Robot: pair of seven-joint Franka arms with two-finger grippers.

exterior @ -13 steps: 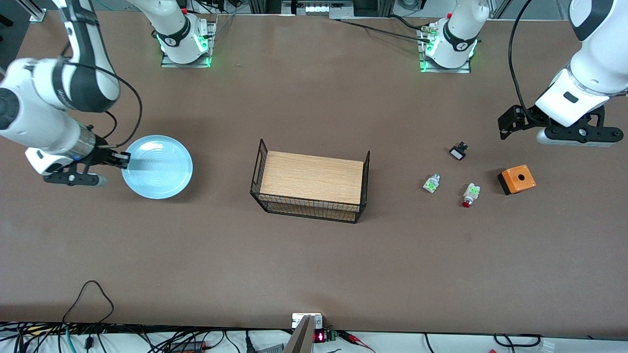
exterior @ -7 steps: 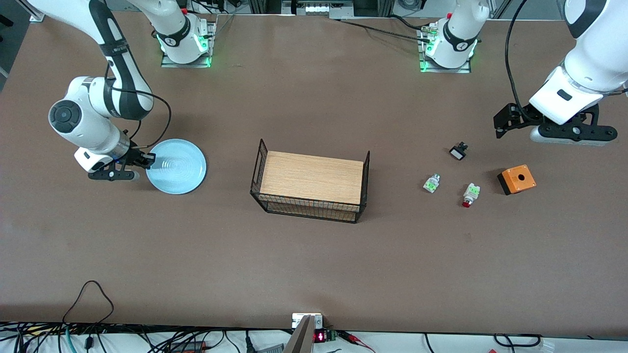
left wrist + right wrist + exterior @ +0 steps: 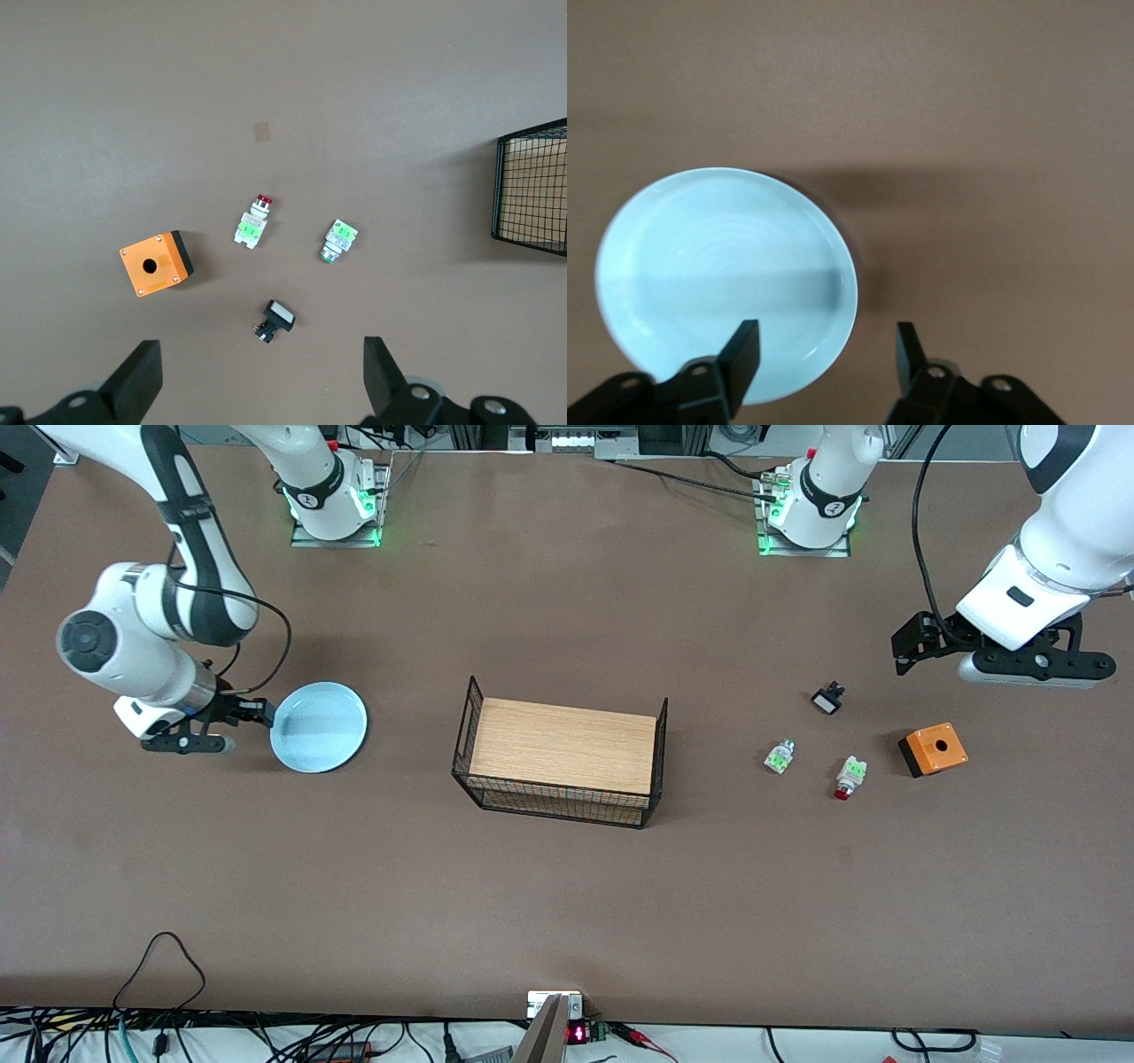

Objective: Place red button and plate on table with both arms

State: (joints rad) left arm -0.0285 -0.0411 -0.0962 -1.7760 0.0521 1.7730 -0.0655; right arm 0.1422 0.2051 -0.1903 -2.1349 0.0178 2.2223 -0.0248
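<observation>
The pale blue plate point(image 3: 319, 727) lies flat on the brown table point(image 3: 567, 886) toward the right arm's end. My right gripper point(image 3: 258, 711) is open at the plate's rim; in the right wrist view point(image 3: 824, 354) its fingers stand apart on either side of the plate's point(image 3: 718, 274) edge. The red button point(image 3: 846, 778) lies on its side on the table toward the left arm's end. My left gripper point(image 3: 912, 646) hangs open and empty over the table above the small parts. In the left wrist view point(image 3: 261, 376) its fingers are wide apart, with the red button point(image 3: 252, 223) below.
A wooden board with black wire sides point(image 3: 563, 748) stands mid-table. Beside the red button lie a white-green part without red cap point(image 3: 779, 756), a small black part point(image 3: 827, 698) and an orange box with a hole point(image 3: 933, 748). Cables run along the table's near edge.
The right arm carried the plate toward the table's middle and down onto the table, then opened and drew back slightly. The left arm shifted a little and now holds still.
</observation>
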